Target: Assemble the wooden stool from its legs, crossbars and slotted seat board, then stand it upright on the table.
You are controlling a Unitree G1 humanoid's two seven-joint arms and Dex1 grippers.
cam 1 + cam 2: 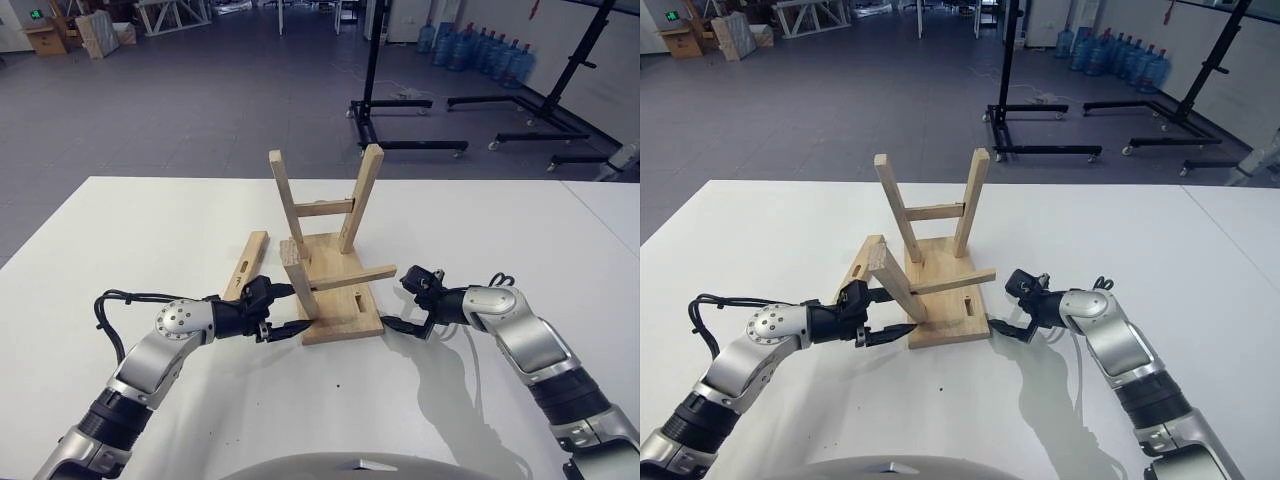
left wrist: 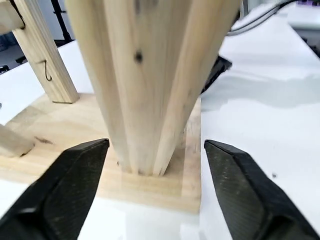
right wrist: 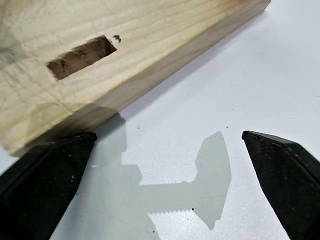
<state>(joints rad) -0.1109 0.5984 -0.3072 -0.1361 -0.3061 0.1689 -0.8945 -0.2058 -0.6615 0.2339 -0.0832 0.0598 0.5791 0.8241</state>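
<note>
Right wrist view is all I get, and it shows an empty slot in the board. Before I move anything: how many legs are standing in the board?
Observer: Three. Two far legs, joined by a crossbar, and a near-left leg stand in the seat board.
Operator: Where is the fourth?
Observer: The loose leg lies flat on the table, left of the seat board.
Operator: And the other arm?
Observer: The left tool is open, with one finger on either side of the near-left leg's base.
</note>
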